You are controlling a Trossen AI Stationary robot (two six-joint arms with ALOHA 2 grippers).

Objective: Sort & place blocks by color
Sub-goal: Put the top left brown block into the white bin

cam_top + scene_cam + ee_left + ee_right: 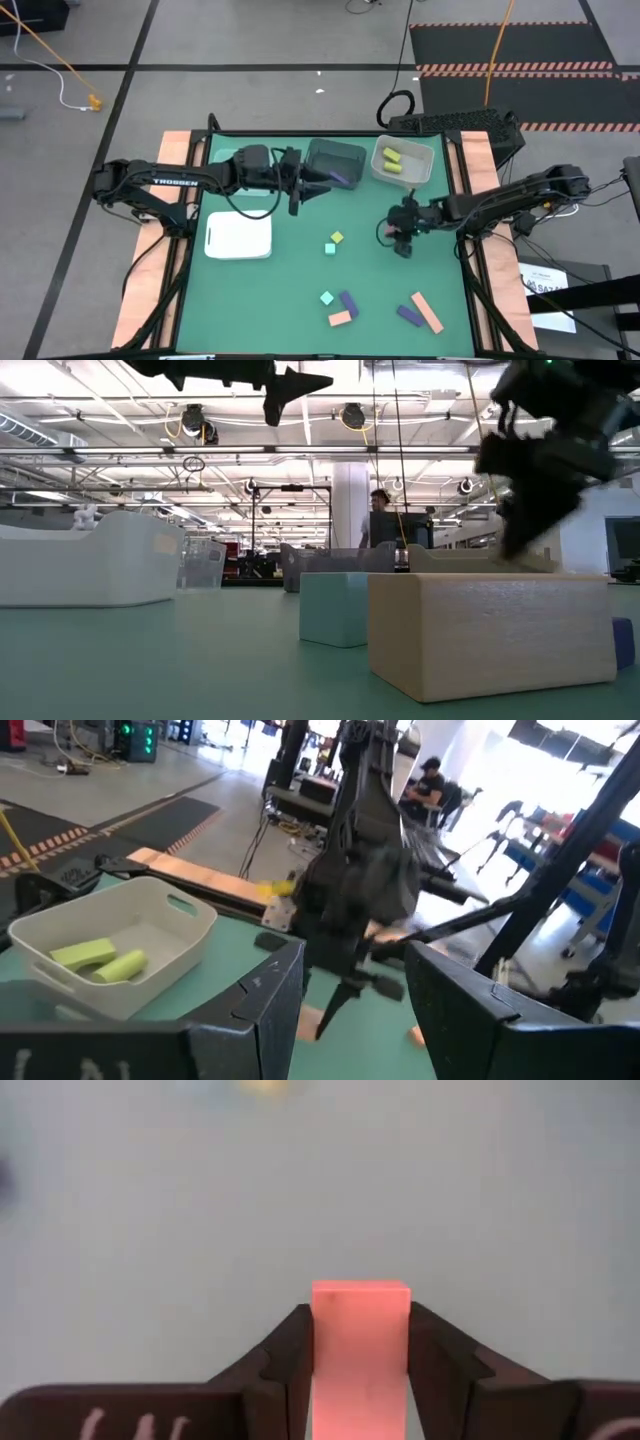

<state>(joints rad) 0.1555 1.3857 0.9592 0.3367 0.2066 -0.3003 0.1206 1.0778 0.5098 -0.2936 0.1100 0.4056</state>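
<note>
- The left gripper [322, 184] hangs over the far part of the green table [300, 300], fingers partly open with nothing between them; its tips point at the dark bin [335, 163] just beyond.
- Behind and to the side of that gripper, toward the left edge, lies the flat white tray [238, 236].
- A purple block [340, 179] shows inside the dark bin, just past the left fingertips.
- Further right of the left gripper stands the light bin [403, 163], holding two yellow-green blocks [391, 160]; the left wrist view shows them lying side by side on its floor [100, 958].
- The right gripper [400, 236] is low over the table's right-middle, closed on a salmon-orange block [359, 1350] that fills the gap between its fingers [285, 1370] and sticks out past the tips.
- Left of the right gripper, near the table's middle, a yellow-green cube [337, 238] and a mint-teal cube [330, 248] sit touching at the corners.
- Toward the near edge from the right gripper lie a mint-teal cube [327, 298], a purple bar [348, 303], a salmon-orange bar [340, 318], a second purple bar [408, 315] and a long salmon-orange bar [428, 312].
</note>
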